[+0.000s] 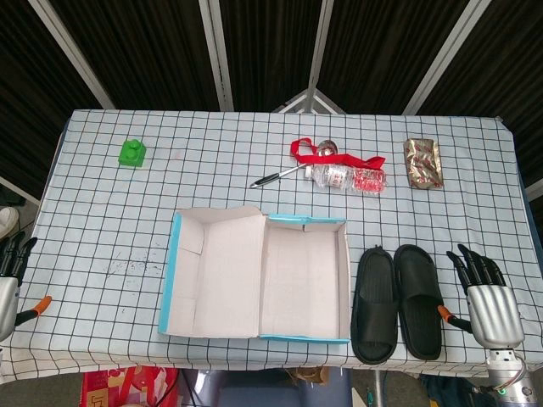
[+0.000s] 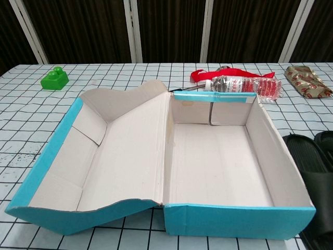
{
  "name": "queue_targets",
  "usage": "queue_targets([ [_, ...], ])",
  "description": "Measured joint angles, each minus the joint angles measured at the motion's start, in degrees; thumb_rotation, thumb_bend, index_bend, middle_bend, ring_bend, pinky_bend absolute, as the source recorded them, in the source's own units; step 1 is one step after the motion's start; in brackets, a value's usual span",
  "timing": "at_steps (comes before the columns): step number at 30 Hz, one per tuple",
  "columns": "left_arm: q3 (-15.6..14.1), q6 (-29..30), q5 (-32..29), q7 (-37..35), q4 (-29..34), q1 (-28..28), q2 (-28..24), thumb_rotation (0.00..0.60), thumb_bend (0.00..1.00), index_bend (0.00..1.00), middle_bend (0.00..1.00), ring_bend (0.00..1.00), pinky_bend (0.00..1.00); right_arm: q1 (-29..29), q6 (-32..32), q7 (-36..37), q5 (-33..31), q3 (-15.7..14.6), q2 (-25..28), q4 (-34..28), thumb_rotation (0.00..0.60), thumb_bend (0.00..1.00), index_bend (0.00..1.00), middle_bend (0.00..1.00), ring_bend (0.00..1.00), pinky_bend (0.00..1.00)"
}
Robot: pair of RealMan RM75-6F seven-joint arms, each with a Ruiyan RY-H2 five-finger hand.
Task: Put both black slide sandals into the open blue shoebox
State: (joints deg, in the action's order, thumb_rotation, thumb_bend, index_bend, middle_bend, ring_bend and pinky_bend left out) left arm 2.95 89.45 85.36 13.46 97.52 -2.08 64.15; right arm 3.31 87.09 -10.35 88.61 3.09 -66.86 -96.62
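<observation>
Both black slide sandals (image 1: 397, 301) lie side by side on the bench (image 1: 212, 153), just right of the open blue shoebox (image 1: 259, 275). The right hand (image 1: 488, 301) and left hand (image 1: 10, 275) are spread, holding nothing. A sandal could be snagged on the box wall if lifted too low.

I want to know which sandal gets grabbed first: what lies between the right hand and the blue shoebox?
Both black sandals, side by side, lie between the right hand and the blue shoebox; the head view shows this.

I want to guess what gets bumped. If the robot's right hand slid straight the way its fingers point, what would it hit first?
Probably nothing soon. The right hand points up the table, beside the black sandals; bare checked cloth lies ahead, then the gold foil packet.
</observation>
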Motion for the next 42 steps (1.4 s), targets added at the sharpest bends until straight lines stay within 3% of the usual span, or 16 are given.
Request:
queue_targets([
  [32, -0.01, 3.47, 2.47, -4.83, -0.41, 1.28, -1.00, 0.600, 0.08, 0.07, 0.00, 0.00, 0.10, -0.25, -2.58, 4.77, -1.46, -1.39, 2.76, -4.13, 0.600, 0.16, 0.14, 0.08, 0.11, 0.14],
  [42, 0.13, 4.49, 2.40, -6.25, 0.11, 2.05, -2.07, 0.600, 0.08, 0.07, 0.00, 0.00, 0.10, -0.21, -6.76, 7.04, -1.58, -4.19, 4.27, -12.12, 0.600, 0.16, 0.12, 0.08, 0.11, 0.14],
])
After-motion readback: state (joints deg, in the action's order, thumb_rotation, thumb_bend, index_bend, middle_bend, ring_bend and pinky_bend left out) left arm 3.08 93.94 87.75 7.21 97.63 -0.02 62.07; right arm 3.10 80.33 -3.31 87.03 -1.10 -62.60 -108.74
